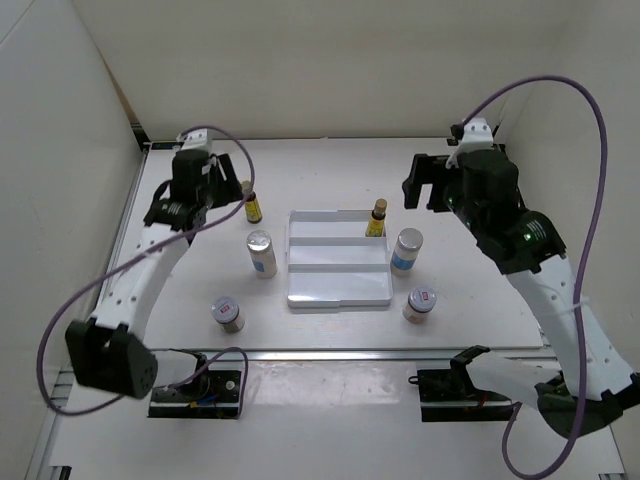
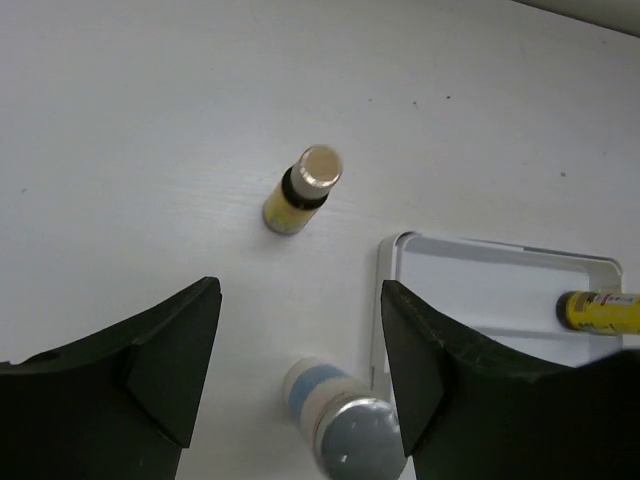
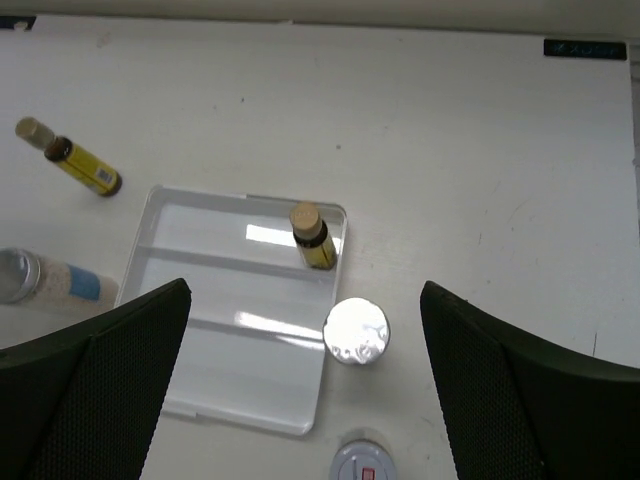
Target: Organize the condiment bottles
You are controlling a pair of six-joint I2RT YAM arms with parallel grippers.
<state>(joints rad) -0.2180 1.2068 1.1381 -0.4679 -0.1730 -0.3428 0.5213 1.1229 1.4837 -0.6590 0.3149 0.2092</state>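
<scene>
Two slim, tan-capped brown bottles (image 1: 376, 217): one upright in the ridged white tray (image 1: 338, 290), far compartment; one standing left of it. Two silver-lidded cylinders (image 1: 260, 252) and two squat jars (image 1: 228, 313) flank the tray. Left gripper (image 2: 300, 300) and right gripper (image 3: 305, 290) are spread, empty.

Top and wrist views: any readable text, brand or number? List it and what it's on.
No text reads clearly in any view.
Dark brown bottle in the white tray: yellow label print too small.
Second dark brown bottle, outside it: label blurred.
Silver-lidded cylinder: blue band, no letters discernible.
Squat jar: red lid mark, unreadable.
Dark sticker, upper right of the right wrist view: characters blurred.
</scene>
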